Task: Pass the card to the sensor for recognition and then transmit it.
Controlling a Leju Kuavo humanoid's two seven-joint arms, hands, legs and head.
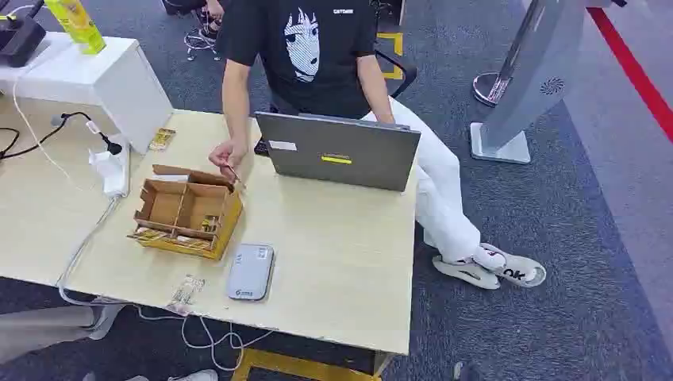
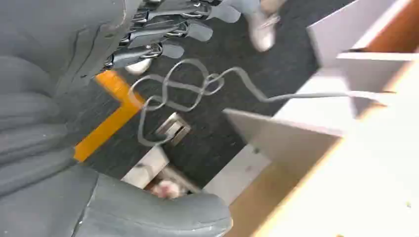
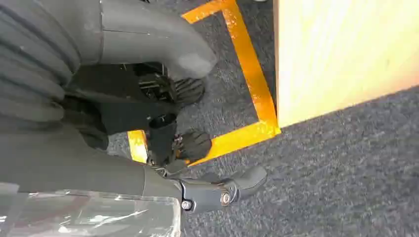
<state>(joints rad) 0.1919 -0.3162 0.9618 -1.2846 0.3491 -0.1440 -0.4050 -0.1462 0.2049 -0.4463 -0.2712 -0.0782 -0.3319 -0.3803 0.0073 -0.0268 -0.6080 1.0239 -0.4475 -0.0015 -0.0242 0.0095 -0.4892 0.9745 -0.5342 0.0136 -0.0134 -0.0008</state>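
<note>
Laptop (image 1: 340, 149) beside cardboard box (image 1: 188, 211) — person's hand (image 1: 226, 155) above box.

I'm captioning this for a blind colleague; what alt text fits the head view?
A seated person reaches a hand holding a small card over an open cardboard box on a wooden table. A grey card sensor lies near the front edge; a grey laptop stands behind.

Worktop (image 1: 333, 262): pale wood grain. Cardboard box (image 1: 189, 213): brown with yellow outer sides. Sensor (image 1: 251, 271) at 5 o'clock of it: silver-grey. Laptop (image 1: 340, 151): grey lid, yellow strip. Person's shirt (image 1: 305, 48): black with white face print; trousers white. Carpet (image 1: 571, 238): speckled blue-grey, orange tape (image 3: 249, 74), red stripe (image 1: 631, 67). Left hand (image 2: 163, 34): grey, darker fingers.
</note>
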